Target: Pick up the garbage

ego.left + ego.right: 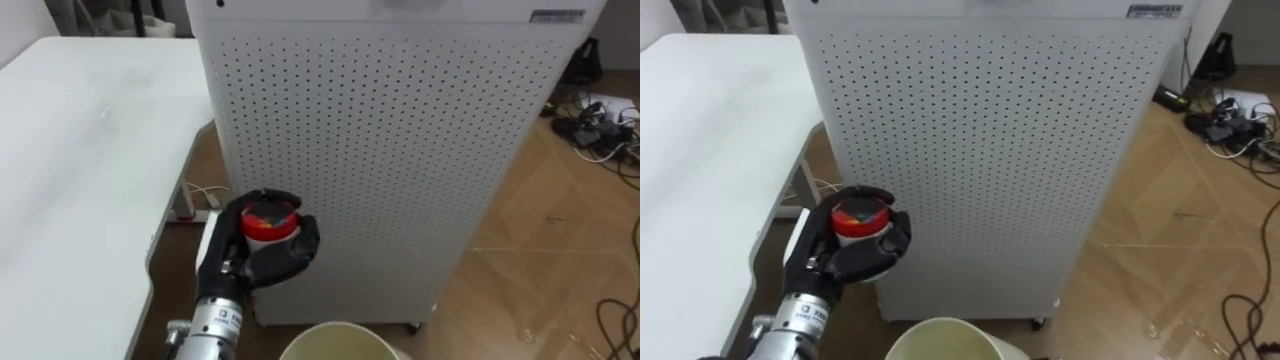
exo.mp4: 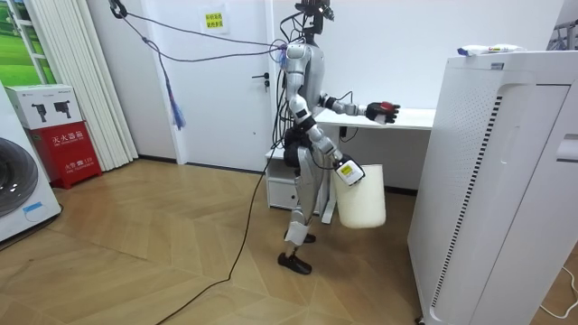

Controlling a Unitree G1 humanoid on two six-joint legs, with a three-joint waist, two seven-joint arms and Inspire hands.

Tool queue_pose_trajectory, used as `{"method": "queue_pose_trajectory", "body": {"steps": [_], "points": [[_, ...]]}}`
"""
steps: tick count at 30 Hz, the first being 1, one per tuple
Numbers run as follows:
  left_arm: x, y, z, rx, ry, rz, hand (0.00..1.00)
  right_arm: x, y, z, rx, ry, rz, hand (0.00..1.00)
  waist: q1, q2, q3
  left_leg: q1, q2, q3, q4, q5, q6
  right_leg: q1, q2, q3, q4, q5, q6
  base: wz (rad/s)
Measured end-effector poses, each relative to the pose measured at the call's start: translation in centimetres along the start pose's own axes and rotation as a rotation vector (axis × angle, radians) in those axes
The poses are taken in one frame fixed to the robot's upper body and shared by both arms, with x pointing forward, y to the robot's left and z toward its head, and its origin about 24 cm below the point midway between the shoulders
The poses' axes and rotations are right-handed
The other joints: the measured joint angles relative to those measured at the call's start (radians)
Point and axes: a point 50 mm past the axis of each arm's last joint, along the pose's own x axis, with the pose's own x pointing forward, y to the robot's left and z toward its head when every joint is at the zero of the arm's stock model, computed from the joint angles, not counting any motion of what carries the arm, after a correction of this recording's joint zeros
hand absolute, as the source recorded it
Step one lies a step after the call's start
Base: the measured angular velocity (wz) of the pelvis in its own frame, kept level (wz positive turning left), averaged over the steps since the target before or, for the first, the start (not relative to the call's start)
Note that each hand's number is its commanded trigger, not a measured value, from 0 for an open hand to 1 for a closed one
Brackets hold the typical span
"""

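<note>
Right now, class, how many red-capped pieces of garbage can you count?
1: the red-capped container, clasped in the left hand, before the perforated cabinet. Others could be hidden inside the cream bin.

The table [image 1: 70, 150] at left is smooth matt white. The perforated panel [image 1: 380, 150] at centre looks like matt white sheet metal or plastic. The floor [image 1: 560, 230] at right is glossy wood. The bin [image 1: 335, 343] at bottom is smooth cream plastic. The left hand [image 1: 262, 262] has matt black fingers [image 1: 300, 240]; the garbage [image 1: 268, 215] in them has a glossy red top.
</note>
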Motion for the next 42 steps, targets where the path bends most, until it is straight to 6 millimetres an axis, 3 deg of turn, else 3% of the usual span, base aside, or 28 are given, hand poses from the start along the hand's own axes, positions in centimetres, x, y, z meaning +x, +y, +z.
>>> {"method": "queue_pose_trajectory", "body": {"steps": [5, 13, 14, 15, 17, 28, 37, 42], "points": [[-0.7, -0.8, -1.3, 0.009, 0.065, -0.108, 1.00, 0.8, 0.2, 1.9, -0.015, -0.050, -0.005, 1.00, -0.002, 0.016, 0.0086, -0.016, 0.011, 0.005, -0.004, 0.000, 0.000, -0.019, 0.013, -0.016, -0.005, 0.006, -0.008, -0.05], [-2.7, -1.0, -4.6, 0.036, 0.247, -0.251, 1.00, 0.9, -0.2, 2.4, -0.018, -0.067, -0.013, 1.00, -0.004, 0.027, 0.0066, -0.064, 0.015, 0.007, -0.004, 0.003, -0.005, -0.061, 0.013, -0.017, -0.019, 0.008, -0.011, -0.01], [-2.8, -1.1, -4.6, 0.041, 0.248, -0.262, 0.90, 0.9, -0.3, 2.4, -0.020, -0.067, -0.015, 1.00, -0.003, 0.027, 0.0066, -0.067, 0.014, 0.007, -0.005, 0.003, -0.005, -0.065, 0.013, -0.017, -0.019, 0.008, -0.011, -0.04], [-2.8, -1.1, -4.7, 0.041, 0.249, -0.266, 0.74, 0.9, -0.3, 2.4, -0.020, -0.066, -0.016, 1.00, -0.003, 0.027, 0.0065, -0.067, 0.014, 0.007, -0.005, 0.003, -0.005, -0.065, 0.013, -0.017, -0.019, 0.008, -0.011, -0.05], [-3.0, -1.2, -4.8, 0.045, 0.254, -0.288, 0.00, 0.8, -0.4, 2.4, -0.017, -0.065, -0.023, 1.00, -0.005, 0.027, 0.0058, -0.066, 0.014, 0.007, -0.005, 0.003, -0.005, -0.065, 0.012, -0.019, -0.019, 0.008, -0.011, -0.04], [-4.3, -1.3, -6.4, 0.096, 0.341, -0.400, 0.00, 0.8, -0.7, 2.4, -0.023, -0.071, -0.038, 1.00, -0.006, 0.029, 0.0037, -0.059, 0.014, 0.008, -0.005, 0.003, -0.005, -0.063, 0.013, -0.020, -0.019, 0.008, -0.011, -0.02], [-4.1, -1.4, -5.5, 0.111, 0.304, -0.447, 0.00, 0.5, -0.7, 1.8, -0.047, -0.051, -0.037, 1.00, -0.005, 0.040, -0.0030, -0.057, 0.013, 0.008, -0.007, 0.003, -0.005, -0.062, 0.013, -0.014, -0.019, 0.008, -0.011, 0.00], [-3.8, -1.1, -4.9, 0.117, 0.274, -0.435, 0.00, 0.3, -1.7, 1.9, -0.060, -0.059, -0.059, 1.00, -0.007, 0.038, -0.0053, 0.004, 0.012, 0.010, -0.043, 0.003, -0.005, -0.018, 0.018, -0.011, -0.031, 0.008, -0.011, -0.10]]}}
